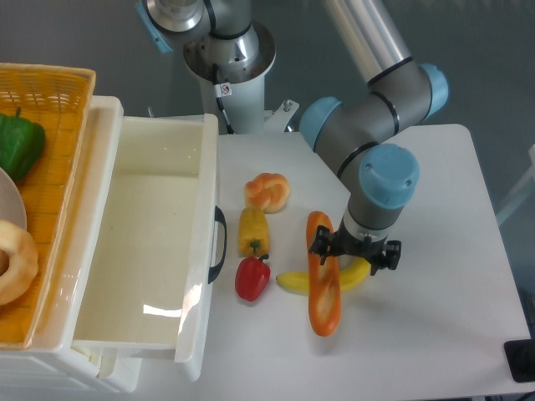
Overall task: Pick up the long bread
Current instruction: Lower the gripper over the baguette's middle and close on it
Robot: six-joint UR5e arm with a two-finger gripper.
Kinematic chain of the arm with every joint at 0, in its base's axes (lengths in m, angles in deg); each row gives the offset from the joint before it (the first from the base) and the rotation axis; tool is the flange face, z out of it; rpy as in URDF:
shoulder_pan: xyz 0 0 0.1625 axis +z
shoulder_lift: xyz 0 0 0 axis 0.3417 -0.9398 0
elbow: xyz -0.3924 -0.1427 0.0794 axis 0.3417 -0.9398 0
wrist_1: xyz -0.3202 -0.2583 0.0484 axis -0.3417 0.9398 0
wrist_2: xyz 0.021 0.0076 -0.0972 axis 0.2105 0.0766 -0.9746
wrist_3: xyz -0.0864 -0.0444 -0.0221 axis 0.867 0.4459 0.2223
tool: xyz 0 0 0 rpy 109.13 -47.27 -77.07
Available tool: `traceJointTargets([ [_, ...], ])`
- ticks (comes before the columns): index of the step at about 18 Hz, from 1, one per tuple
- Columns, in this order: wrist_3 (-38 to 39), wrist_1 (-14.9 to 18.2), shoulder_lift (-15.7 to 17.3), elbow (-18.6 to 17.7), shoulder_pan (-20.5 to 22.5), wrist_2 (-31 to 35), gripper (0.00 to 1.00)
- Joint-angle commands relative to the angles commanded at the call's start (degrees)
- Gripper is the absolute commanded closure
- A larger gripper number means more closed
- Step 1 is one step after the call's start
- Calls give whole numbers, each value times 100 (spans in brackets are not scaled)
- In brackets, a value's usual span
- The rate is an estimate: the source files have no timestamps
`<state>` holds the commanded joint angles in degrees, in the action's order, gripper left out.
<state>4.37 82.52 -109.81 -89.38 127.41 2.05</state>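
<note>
White counter (pixel 435 334) carries the long bread (pixel 323 284), lying across a banana (pixel 351 276); our gripper (pixel 354 251) hangs over both, jaws spread wide open.

Long bread (pixel 323 288): glossy orange-brown toy baguette with pale diagonal slashes, lying flat on the white table, long axis running roughly 12 to 6 o'clock. It crosses over the yellow banana (pixel 292 282), which pokes out on both sides around mid-length. Upper end is partly hidden by the gripper (pixel 354 251); lower end is rounded and fully visible.
</note>
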Motion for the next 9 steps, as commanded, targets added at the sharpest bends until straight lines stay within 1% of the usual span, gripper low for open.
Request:
traceJointTargets([
  [3,62,0,-79,35,0,-255,0],
  [9,263,9,-106,53,0,-282,0],
])
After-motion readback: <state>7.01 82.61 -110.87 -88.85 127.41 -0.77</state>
